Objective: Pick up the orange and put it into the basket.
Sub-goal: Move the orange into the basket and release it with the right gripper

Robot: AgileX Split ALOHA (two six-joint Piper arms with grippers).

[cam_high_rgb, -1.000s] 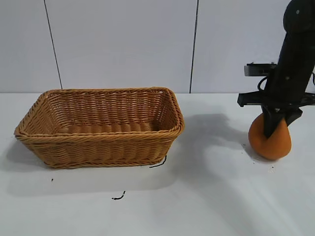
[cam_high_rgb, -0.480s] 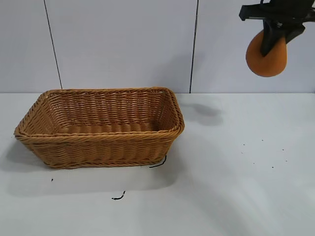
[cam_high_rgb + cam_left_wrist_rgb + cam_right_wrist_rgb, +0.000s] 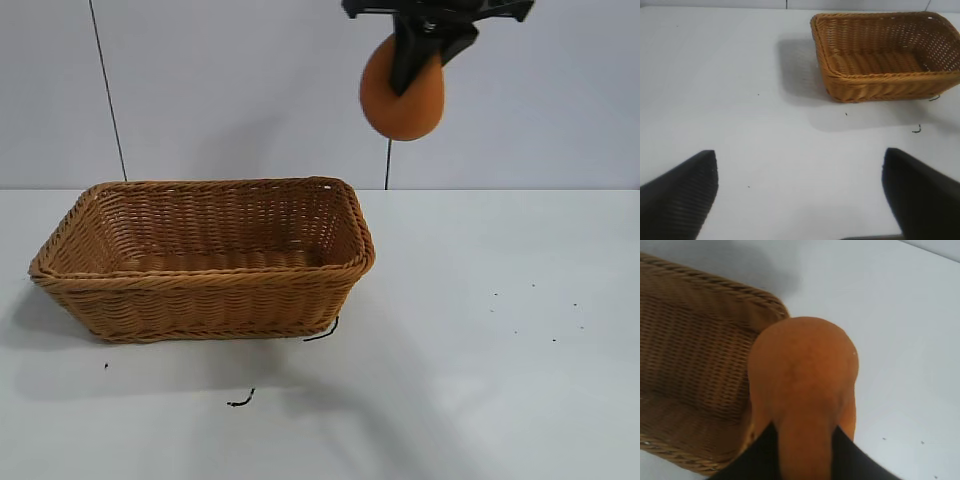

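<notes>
Orange [image 3: 403, 95] pinched at its narrow top by right tool [image 3: 418, 55], long axis upright (rounded end down), above basket's [image 3: 200, 270] right end

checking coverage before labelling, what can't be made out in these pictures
- Right end effector: exterior view, arm cut off by top edge.
- Orange: right wrist view, its far side hides the basket corner beneath.
- Left end effector: left wrist view, only two finger ends show; absent from exterior view.
</notes>
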